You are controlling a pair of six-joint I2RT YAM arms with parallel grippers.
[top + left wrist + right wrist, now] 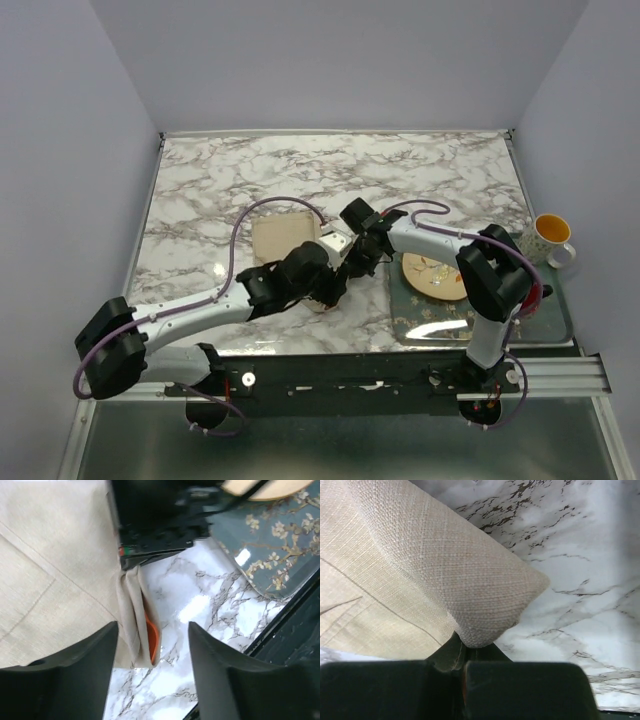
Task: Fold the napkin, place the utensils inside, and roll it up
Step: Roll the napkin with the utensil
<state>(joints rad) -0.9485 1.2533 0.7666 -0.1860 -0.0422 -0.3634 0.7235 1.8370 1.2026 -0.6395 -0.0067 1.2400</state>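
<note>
The tan napkin (283,238) lies folded on the marble table, its right edge rolled over. In the left wrist view that rolled edge (131,610) holds the orange utensil (152,639), whose tip shows at the roll's open end. My left gripper (152,652) is open, its fingers (85,670) standing either side of that end without gripping it. My right gripper (465,655) is shut on the napkin (445,565) further along the same roll, and the cloth bulges out above its jaws. From above, both grippers (340,272) meet at the napkin's right edge.
A grey flowered tray (500,322) lies at the right with the round tan plate (435,277) on it. A white and yellow mug (551,238) stands on the tray's back right corner. The table's front edge runs just below the grippers.
</note>
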